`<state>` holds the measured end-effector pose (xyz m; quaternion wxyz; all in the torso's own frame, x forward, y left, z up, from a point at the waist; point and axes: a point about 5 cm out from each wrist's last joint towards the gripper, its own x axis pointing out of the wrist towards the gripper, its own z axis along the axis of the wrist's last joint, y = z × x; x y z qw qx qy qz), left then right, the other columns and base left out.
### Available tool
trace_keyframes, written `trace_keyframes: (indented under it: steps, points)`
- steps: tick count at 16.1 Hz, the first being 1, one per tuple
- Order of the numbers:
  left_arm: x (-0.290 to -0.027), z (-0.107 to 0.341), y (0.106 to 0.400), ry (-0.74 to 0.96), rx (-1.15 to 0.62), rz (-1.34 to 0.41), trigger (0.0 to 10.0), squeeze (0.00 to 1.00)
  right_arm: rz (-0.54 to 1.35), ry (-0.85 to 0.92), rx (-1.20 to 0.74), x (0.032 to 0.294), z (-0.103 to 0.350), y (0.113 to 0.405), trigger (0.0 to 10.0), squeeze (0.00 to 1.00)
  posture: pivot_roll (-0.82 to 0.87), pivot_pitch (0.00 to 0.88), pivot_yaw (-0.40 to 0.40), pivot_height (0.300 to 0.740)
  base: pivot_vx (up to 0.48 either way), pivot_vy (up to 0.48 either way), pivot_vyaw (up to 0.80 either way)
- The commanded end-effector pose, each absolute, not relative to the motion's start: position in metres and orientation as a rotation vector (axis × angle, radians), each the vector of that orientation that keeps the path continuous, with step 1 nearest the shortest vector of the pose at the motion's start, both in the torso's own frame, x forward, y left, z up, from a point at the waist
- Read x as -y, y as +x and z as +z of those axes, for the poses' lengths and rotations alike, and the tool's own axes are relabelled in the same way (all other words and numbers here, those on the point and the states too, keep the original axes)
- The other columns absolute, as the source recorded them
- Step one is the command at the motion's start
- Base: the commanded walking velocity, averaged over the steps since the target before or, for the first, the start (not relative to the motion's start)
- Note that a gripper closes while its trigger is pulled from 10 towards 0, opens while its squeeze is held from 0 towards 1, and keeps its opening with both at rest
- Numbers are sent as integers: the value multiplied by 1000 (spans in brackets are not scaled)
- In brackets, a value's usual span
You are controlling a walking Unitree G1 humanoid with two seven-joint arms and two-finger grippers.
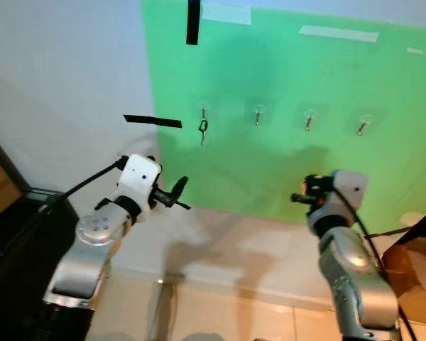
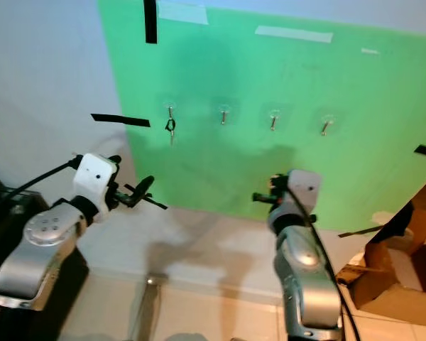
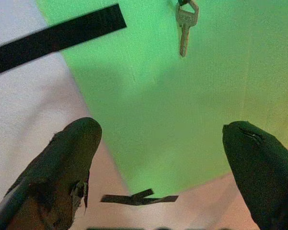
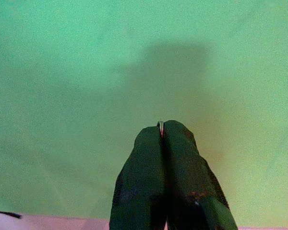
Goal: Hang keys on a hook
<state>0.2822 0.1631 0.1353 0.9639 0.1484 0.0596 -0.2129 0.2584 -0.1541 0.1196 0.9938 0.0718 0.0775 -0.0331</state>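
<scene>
A green board (image 1: pixel 284 170) on the wall carries a row of several small hooks. A silver key (image 1: pixel 203 130) hangs from the leftmost hook (image 1: pixel 203 108); the wrist view also has this key (image 3: pixel 185 24). My left gripper (image 1: pixel 179 195) is open below and left of that key, with nothing between its fingers (image 3: pixel 72 153). My right gripper (image 1: pixel 298 198) is held up before the board, below the third hook (image 1: pixel 310 115). It is shut, and a thin silver edge (image 4: pixel 160 126) that looks like a key shows between its tips.
Black tape strips (image 1: pixel 153 121) mark the board's left edge and top (image 1: pixel 192 21). A dark cabinet (image 1: pixel 14 241) stands at the left and a cardboard box (image 1: pixel 419 263) at the right. Tiled floor (image 1: pixel 220 312) lies below the wall.
</scene>
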Motion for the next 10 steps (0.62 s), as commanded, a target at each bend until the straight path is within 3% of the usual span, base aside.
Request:
trace_keyframes:
  steps: [1, 10]
  points:
    - [-160, 143, 284, 331, -86, -475, 10000, 0, -60, 148, -133, 153, 122, 259, 10000, 0, -14, 0, -11, 740, 0, 0, 0]
    - [-158, 178, 278, 348, -12, -836, 10000, 0, 227, 291, 21, 144, 158, 275, 10000, 0, -11, 0, -21, 740, 0, 0, 0]
